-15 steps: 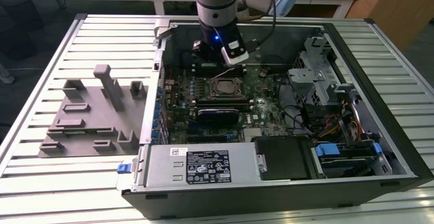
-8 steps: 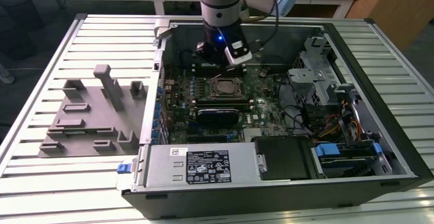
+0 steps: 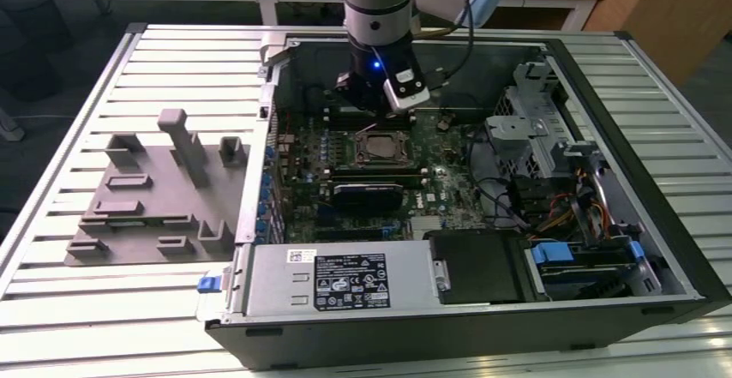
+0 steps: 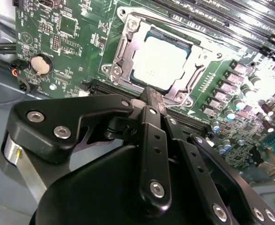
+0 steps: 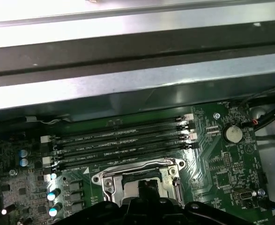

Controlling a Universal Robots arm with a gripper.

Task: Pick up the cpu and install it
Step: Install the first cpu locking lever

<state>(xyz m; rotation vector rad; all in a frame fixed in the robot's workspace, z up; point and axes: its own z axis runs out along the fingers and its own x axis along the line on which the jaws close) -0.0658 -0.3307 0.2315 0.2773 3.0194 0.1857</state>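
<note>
The cpu (image 4: 160, 63), a pale silver square, lies flat inside the black and metal socket frame (image 4: 124, 51) on the green motherboard (image 4: 71, 42). In the exterior view the cpu (image 3: 380, 147) sits mid-board in the open computer case (image 3: 458, 327). My gripper (image 3: 369, 114) hangs just above the board, slightly beyond the socket. Its black fingertips (image 4: 149, 96) meet with no gap, and nothing shows between them. They stand beside the socket's edge, apart from the cpu. In the first wrist view the gripper (image 5: 144, 187) covers part of the socket frame (image 5: 104, 180).
A grey fixture plate (image 3: 149, 198) with upright blocks lies on the slatted table at the exterior view's left. Inside the case are the power supply (image 3: 332, 279), a drive cage (image 3: 537, 138) with cables, memory slots (image 5: 118, 145) and a coin battery (image 5: 232, 133). Case walls surround the board.
</note>
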